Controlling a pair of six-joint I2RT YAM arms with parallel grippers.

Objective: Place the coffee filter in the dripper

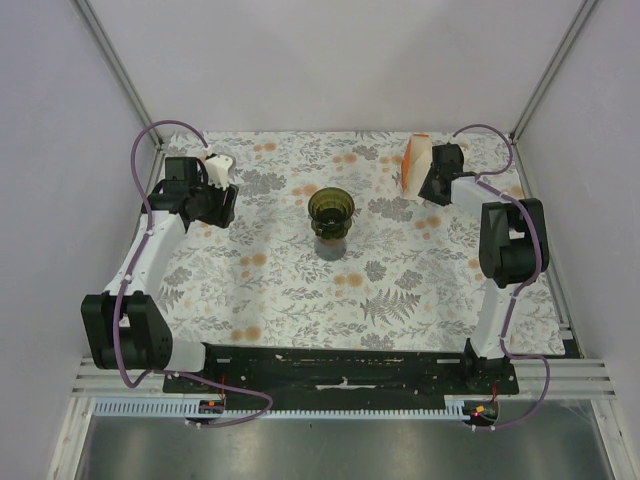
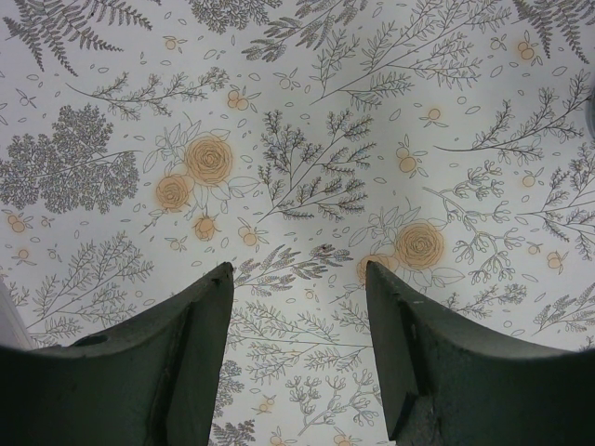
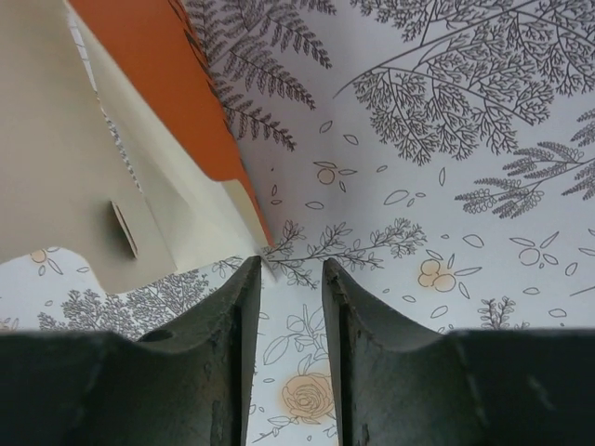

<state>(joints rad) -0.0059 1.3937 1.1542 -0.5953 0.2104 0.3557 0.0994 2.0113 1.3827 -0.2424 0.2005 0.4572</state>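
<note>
The dripper (image 1: 331, 207), dark olive green and funnel-shaped, stands upright at the middle of the flowered cloth with nothing in it. I see no single white paper filter that I can name. My left gripper (image 1: 226, 208) is open and empty over the cloth at the far left; its wrist view (image 2: 297, 269) shows only cloth between the fingers. My right gripper (image 1: 428, 188) is at the far right beside the white-and-orange pack (image 1: 414, 163). In its wrist view (image 3: 291, 265) the jaws stand a narrow gap apart with nothing between them. The pack's corner (image 3: 139, 139) reaches the left fingertip.
A grey base (image 1: 328, 246) shows just in front of the dripper. A small white object (image 1: 220, 166) sits by the left wrist; I cannot tell what it is. Grey walls close in the cloth on three sides.
</note>
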